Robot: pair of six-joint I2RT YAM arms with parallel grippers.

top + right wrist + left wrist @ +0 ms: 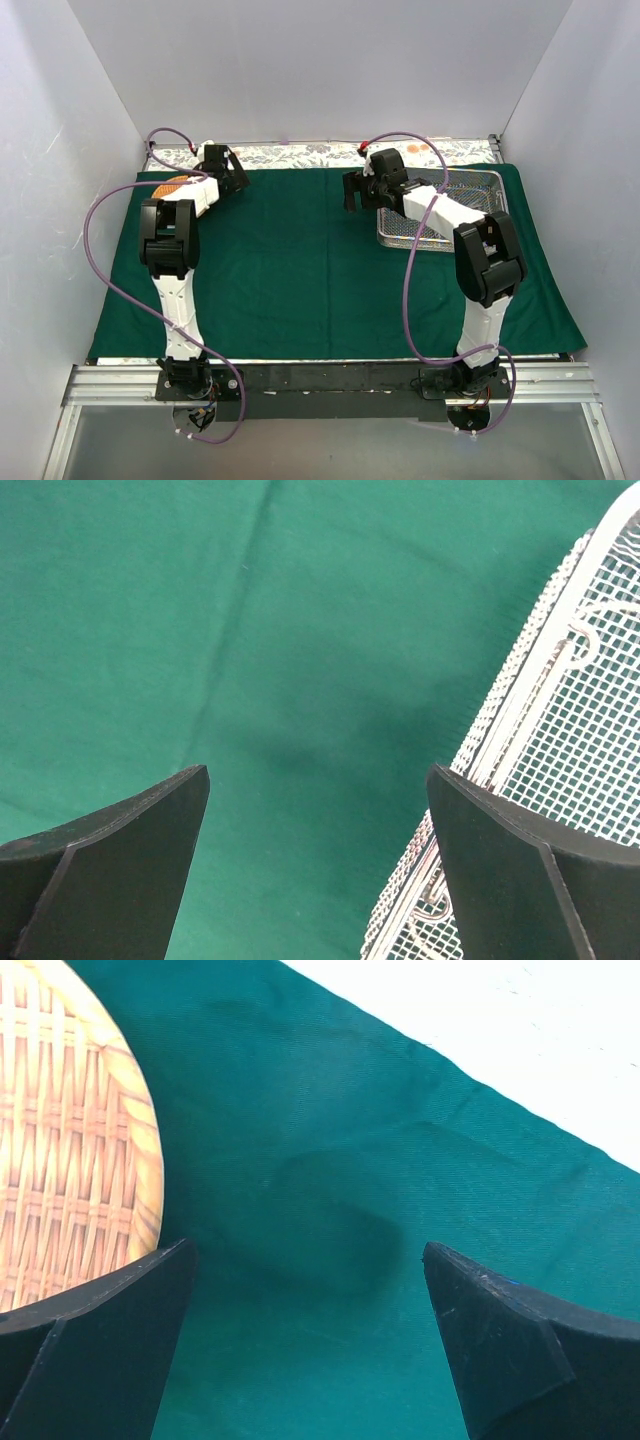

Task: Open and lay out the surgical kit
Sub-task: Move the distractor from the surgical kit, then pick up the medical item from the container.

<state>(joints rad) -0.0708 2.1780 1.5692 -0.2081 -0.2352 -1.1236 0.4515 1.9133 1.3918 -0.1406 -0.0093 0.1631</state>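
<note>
My left jaws are wide apart and hold nothing. They hang over the green cloth (330, 1160), close to its far edge. The round orange basket (70, 1130) sits on the cloth just beside them, on the left side of my left wrist view. Past the edge of the cloth that view is bright white, and I cannot make out anything there.

My right jaws are wide apart too, and they hold nothing. Only flat cloth shows between them. The wire tray (560, 740) is right next to them, and its side wall runs under the right-hand tip. I cannot tell if they touch.

From above, the cloth is open and spread flat over most of the table. It has a soft fold line down the middle. A strip of flowery cover (300, 155) shows along the far edge. The tray sits on the cloth in the far right corner. My right arm (470, 240) reaches over it and hides part of it.

Inside the tray I see a small shiny steel loop (583, 640). It may be a scissors handle, but I cannot be sure.
</note>
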